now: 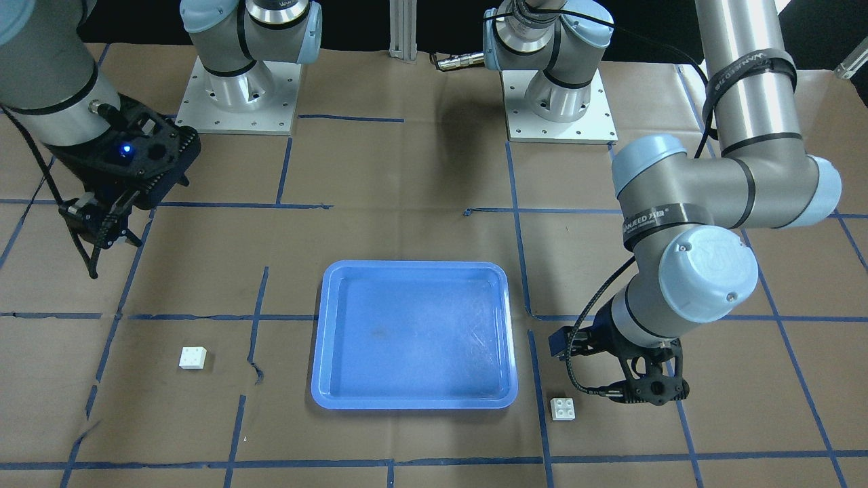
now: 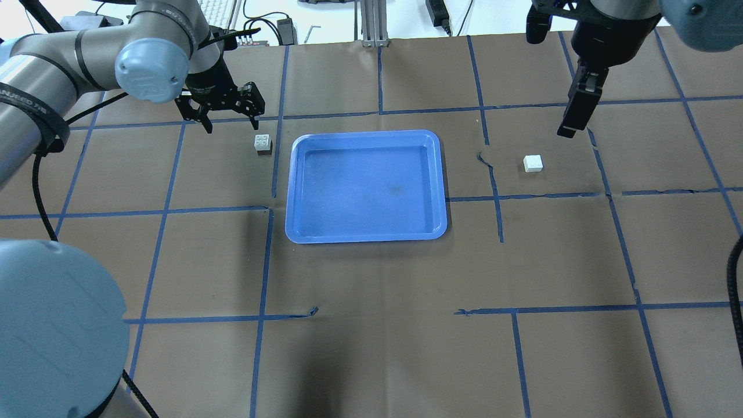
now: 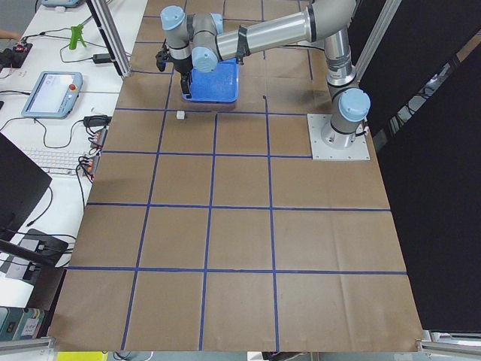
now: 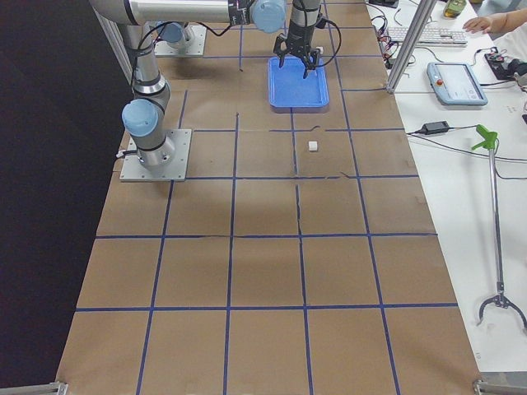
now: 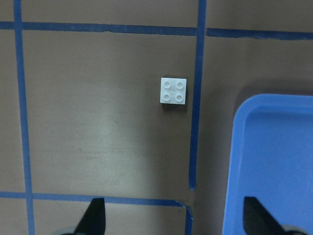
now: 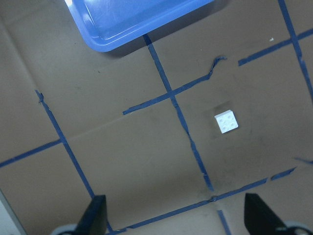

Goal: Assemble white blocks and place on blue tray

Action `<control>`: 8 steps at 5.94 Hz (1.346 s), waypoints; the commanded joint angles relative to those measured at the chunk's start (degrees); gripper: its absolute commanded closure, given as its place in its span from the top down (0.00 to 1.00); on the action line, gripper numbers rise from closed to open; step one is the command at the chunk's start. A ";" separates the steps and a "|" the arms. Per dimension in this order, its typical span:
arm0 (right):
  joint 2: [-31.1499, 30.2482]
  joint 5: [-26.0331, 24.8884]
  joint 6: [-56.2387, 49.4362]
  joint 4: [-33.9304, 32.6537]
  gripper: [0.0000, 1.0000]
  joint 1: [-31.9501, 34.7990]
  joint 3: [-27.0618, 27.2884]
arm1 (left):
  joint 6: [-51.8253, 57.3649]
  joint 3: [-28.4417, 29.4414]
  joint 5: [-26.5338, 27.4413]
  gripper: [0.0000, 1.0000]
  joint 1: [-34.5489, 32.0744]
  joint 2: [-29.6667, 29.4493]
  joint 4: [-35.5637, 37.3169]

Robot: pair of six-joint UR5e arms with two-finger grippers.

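The near part of the desk (image 2: 377, 348) is brown paper crossed by blue tape lines (image 2: 261, 261) that mark out a grid. Further in, at the middle, the blue tray (image 2: 365, 186) lies flat with its long sides running left to right. Its glossy bottom shows a faint dark smudge.

To the right of the tray and well apart from it, past a torn tape line, the right white block (image 2: 533, 163) sits on the desk with a smooth face up, level with the tray's far half. The left white block (image 2: 262, 143) sits a little further off, just beside the tray's far left corner but not touching it. One tape line runs between the two, and the block's four round studs face up.

The left gripper (image 2: 232, 126) hangs over the desk just left of this block, pointing down and released. In its wrist view the fingertips (image 5: 95, 215) stand wide apart with only paper between them, and the block lies on the desk ahead.

The right gripper (image 2: 567, 130) hangs higher, to the right of the right white block and well clear of it, and is seen edge-on from overhead. It is released too: its wrist view shows the fingertips (image 6: 95, 215) spread wide, with the block small on the paper beyond them.

Past the far edge of the paper, a white bench carries a keyboard (image 2: 217, 11) and some cables.
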 commanded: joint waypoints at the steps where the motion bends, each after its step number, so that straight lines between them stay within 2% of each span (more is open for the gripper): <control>1: 3.29 1.20 -21.29 -5.31 1.00 -4.25 -0.02 | 0.86 -1.15 0.12 1.00 0.05 -6.17 8.20; 2: 5.92 5.30 -27.36 -7.76 1.00 -7.23 -0.02 | 2.61 -1.16 0.03 1.00 0.05 -6.89 8.51; 5: 17.59 24.44 -41.27 -9.18 1.00 -15.85 0.60 | 3.77 -1.51 -0.06 0.99 0.05 -9.78 16.67; 6: 21.98 28.07 -43.75 -11.02 1.00 -17.79 0.69 | 3.86 -1.86 -0.06 0.99 0.05 -10.05 16.78; 7: 25.25 31.67 -46.82 -12.69 1.00 -18.42 1.64 | 3.86 -2.38 -0.06 0.91 0.05 -10.14 16.86; 8: 25.72 31.88 -46.94 -13.66 1.00 -18.51 3.83 | 3.94 -2.65 -0.06 0.69 0.05 -10.06 17.65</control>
